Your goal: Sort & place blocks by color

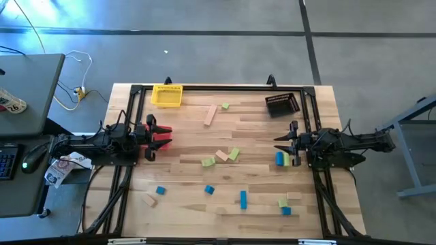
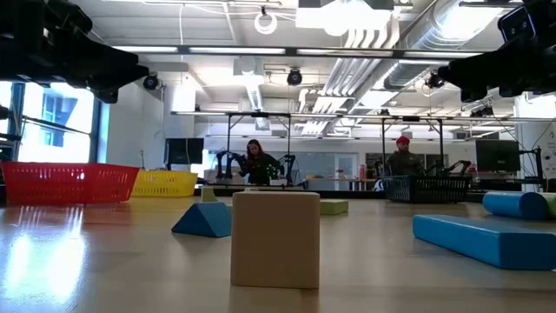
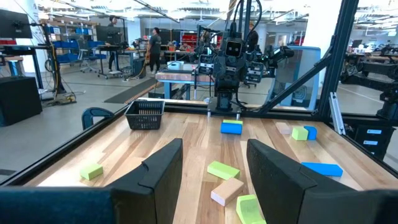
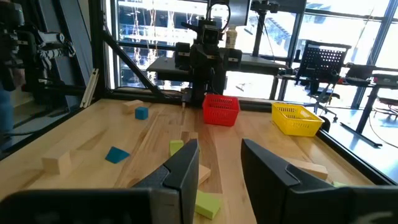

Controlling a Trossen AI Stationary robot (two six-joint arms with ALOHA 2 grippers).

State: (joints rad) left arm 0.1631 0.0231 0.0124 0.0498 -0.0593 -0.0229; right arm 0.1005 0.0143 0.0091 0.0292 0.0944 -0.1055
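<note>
Along the near edge of the table (image 1: pixel 231 129) lie most of the blocks (image 1: pixel 243 199): a small blue cube, a blue wedge and a tan block at the near left, a blue bar near the middle, and a green, a tan and a blue piece bunched at the near right. Farther in, at mid-table, sits a cluster of two green blocks and a tan one; a blue block and a green one lie just under the right hand (image 1: pixel 278 143). Toward the far edge rest a tan bar and one small green cube — roughly five blue, five green, four tan.

The table is pale planked wood in a black frame. There are three baskets: red basket (image 1: pixel 157 136) at the left hand (image 1: pixel 162 134), yellow basket (image 1: pixel 167 95) far left, black basket (image 1: pixel 282 104) far right. Beyond is an open workshop with people at benches.

Both arms reach level inward from the sides — the left hand's fingers stand apart, holding nothing; the right hand's fingers stand narrowly apart, empty too.
</note>
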